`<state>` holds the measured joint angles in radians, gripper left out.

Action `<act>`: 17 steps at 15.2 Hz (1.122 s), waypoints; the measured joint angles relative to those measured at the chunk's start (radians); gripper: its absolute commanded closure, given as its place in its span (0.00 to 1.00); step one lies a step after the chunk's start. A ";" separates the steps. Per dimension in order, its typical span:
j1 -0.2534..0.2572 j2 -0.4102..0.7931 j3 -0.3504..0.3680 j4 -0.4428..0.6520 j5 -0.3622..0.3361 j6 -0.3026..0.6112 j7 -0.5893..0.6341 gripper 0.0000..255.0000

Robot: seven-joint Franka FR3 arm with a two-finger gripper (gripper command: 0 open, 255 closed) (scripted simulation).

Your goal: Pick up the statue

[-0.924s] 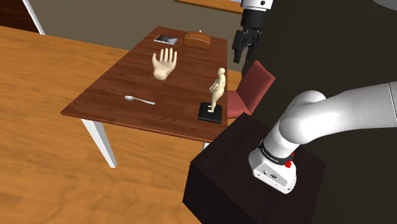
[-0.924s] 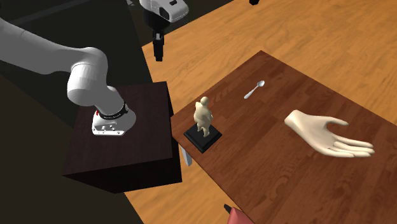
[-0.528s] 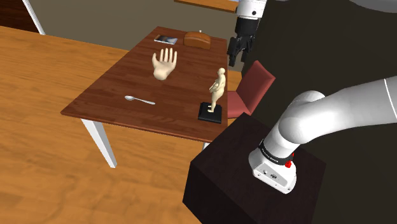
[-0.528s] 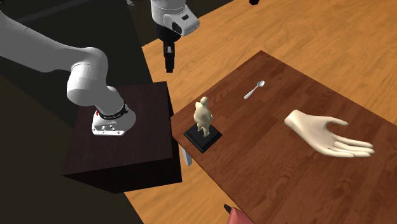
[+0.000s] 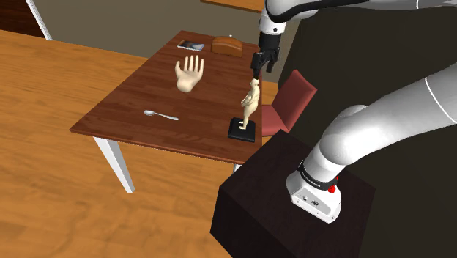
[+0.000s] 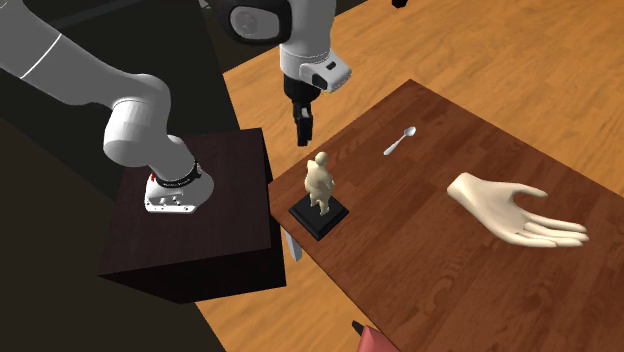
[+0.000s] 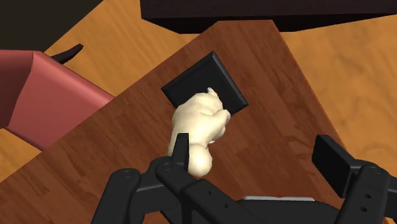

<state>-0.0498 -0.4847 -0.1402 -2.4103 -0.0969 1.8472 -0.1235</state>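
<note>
Since the earlier frames the arm has been swung down and across toward the counter [image 5: 139,91], and the fingers [image 5: 257,69] have been brought to just above the statue [image 5: 251,101]. Nothing on the counter has been shifted.

Noted left to right in the shoulder view:
- A spoon [image 5: 160,115] is laid near the counter's front edge.
- A pale model hand [image 5: 189,75] is set toward the middle.
- The statue is stood upright on its black square base [image 5: 242,130], at the edge facing the stand [image 5: 293,212] and near the corner by the red chair [image 5: 294,97].

The fingers [image 7: 332,160] are seen spread wide, with nothing held.

The step in hand is judged to be alignment before the descent; no contact can be made out. In the wrist view the statue [image 7: 198,124] is not centred in the gap. Its head is placed close under one finger, while the other finger is kept well apart from it. In the second exterior view the fingers [image 6: 304,128] are likewise seen just above the statue [image 6: 320,183] and a little off toward the stand side.

A sideways correction is called for first, so that the figure is taken squarely between both fingers. The descent is best carried past the head to the torso, and closing is best done there rather than on the base. Tipping is likely if the tall figure is nudged by one finger alone.
</note>
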 measured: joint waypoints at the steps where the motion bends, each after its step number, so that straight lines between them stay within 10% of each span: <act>1: -0.003 0.034 -0.005 0.018 -0.010 0.024 -0.007 0.00; 13: -0.024 0.190 -0.037 -0.017 -0.064 0.252 -0.030 0.00; 14: -0.024 0.193 -0.037 -0.020 -0.064 0.257 -0.029 1.00; 17: -0.024 0.196 -0.038 -0.022 -0.064 0.262 -0.029 1.00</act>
<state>-0.0735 -0.2886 -0.1778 -2.4323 -0.1608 2.1096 -0.1525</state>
